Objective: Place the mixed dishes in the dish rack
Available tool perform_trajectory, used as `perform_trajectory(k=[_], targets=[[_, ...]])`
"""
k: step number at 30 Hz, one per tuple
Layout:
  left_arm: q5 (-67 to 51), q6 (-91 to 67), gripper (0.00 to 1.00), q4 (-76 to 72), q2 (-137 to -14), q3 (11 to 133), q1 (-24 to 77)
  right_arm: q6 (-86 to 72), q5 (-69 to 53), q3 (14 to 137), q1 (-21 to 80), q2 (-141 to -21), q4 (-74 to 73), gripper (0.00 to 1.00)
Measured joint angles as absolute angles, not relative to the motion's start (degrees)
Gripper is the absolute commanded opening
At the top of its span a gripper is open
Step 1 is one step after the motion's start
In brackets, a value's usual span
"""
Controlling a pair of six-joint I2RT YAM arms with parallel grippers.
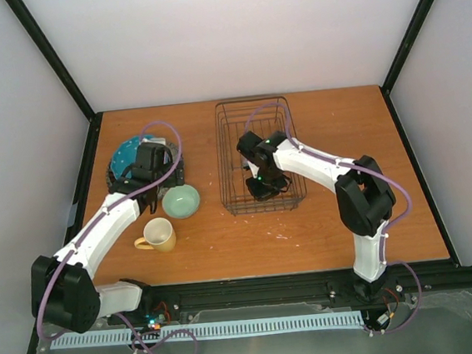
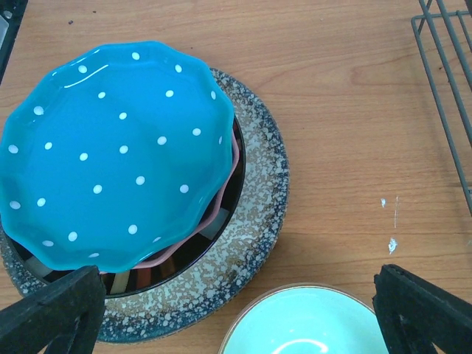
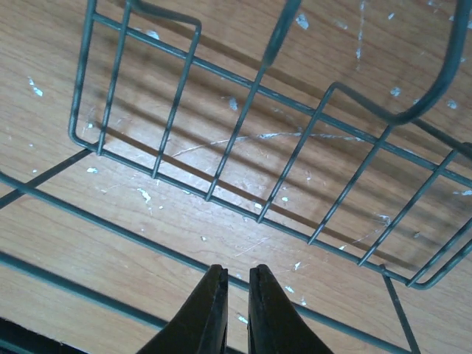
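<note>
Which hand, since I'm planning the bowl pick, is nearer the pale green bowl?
Left. The left hand hovers open right beside the pale green bowl, over the edge of the plate stack. The right hand is down inside the dish rack, farther off.

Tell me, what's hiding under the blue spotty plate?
A pink plate lies right under the blue dotted plate. Only its rim peeks out; the rest is covered. Below both sits the grey speckled plate, with a dark striped dish on it, mostly hidden.
</note>
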State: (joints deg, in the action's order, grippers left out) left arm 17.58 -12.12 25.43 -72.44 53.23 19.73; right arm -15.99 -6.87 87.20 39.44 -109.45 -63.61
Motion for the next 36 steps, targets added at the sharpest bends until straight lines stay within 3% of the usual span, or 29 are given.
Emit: perform_trajectory(k=[7, 12, 15, 22, 30, 33, 36], targets=[[18.0, -12.8, 1.0, 25.5, -71.5, 53.2, 19.7, -17.2, -7.2, 87.3, 39.8, -108.9, -63.9, 0.15], [16.1, -14.4, 1.0, 26.6, -70.9, 53.2, 17.3, -17.9, -6.4, 88.1, 39.9, -108.0, -65.5, 0.31], [13.6, -15.2, 1.0, 27.4, -70.6, 53.2, 12.8, -18.1, -3.7, 91.3, 40.1, -107.2, -67.0, 0.36], [12.0, -16.0, 1.0, 31.2, -69.3, 53.3, 7.4, -17.4, 6.5, 103.7, 40.2, -103.1, -69.0, 0.43], [8.7, -16.7, 1.0, 33.6, -65.6, 53.0, 2.5, -11.7, 6.4, 111.3, 46.7, -102.0, -67.9, 0.44], [8.4, -16.7, 0.95, 34.5, -64.8, 52.7, 1.9, -10.2, 5.2, 114.0, 51.4, -106.0, -67.5, 0.43], [7.1, -16.1, 0.81, 35.0, -65.0, 52.7, 1.9, -9.2, 3.2, 115.5, 55.7, -110.9, -67.0, 0.43]])
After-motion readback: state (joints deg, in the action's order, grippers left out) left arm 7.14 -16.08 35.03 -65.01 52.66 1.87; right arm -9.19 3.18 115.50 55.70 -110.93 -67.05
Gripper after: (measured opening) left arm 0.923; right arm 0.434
